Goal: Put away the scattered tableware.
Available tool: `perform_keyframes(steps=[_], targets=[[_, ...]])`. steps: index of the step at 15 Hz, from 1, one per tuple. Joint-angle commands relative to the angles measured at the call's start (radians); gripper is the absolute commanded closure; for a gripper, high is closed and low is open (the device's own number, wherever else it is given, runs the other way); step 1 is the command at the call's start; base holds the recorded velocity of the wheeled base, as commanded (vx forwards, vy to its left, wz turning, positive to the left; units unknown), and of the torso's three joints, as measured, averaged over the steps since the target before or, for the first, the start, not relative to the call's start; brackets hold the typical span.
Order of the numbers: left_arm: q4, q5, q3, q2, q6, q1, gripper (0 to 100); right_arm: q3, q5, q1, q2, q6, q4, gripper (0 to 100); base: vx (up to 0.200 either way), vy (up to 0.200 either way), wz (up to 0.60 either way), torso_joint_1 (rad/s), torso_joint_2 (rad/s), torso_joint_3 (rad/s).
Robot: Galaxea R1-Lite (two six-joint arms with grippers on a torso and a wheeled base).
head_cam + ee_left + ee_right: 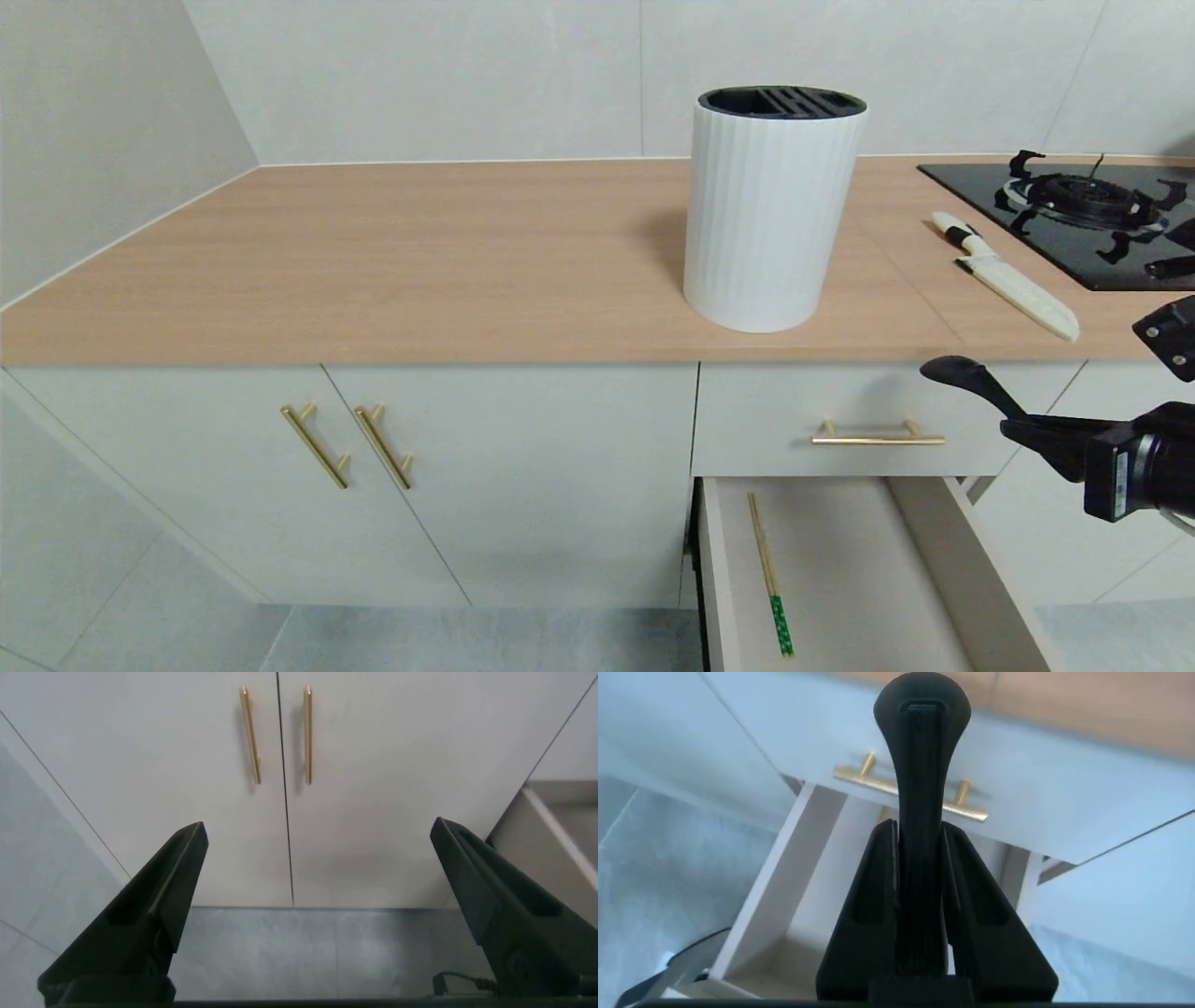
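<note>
Head view, left to right: cabinet doors (pixel 373 467) lower left. White holder (pixel 770 215) upper centre on the counter (pixel 373 261). Open drawer (pixel 859 560) bottom centre-right, with chopsticks (pixel 767 560) along its left side. Knife (pixel 1008 280) right of the holder, hob (pixel 1083 201) upper right.

My right pincer (pixel 1027 431), at the right edge, is clenched on a black spoon (pixel 966 373). Its bowl end points out, level with the closed drawer's handle (pixel 878 437).

Step, as I judge it: spoon goes into the open drawer. To do it well:
- carry it over bare drawer floor right of the chopsticks
- go low before letting go
- keep the bowl off the drawer front above

Right wrist view adds grip detail: the spoon's handle sits centred and straight between my fingers (pixel 878 887), with the drawer underneath. Left wrist view adds my left pincer (pixel 318 831), spread wide, holding nothing, facing the cabinet doors.
</note>
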Motion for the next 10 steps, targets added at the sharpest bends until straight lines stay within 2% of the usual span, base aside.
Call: perform_keyframes(steps=[1,3,10], targets=[[0.000,0.000,0.000,0.000,0.000,0.000,0,0.017,0.006,0.009,-0.048,-0.014,0.001,100,0.000,0.000,0.00,-0.212,0.48,0.256],[0.000,0.000,0.000,0.000,0.000,0.000,0,0.040,0.006,0.043,-0.054,-0.042,0.002,100,0.000,0.000,0.00,-0.210,0.48,0.263],[0.000,0.000,0.000,0.000,0.000,0.000,0,0.072,0.006,0.050,0.047,-0.080,-0.001,100,0.000,0.000,0.00,-0.193,0.46,0.267]])
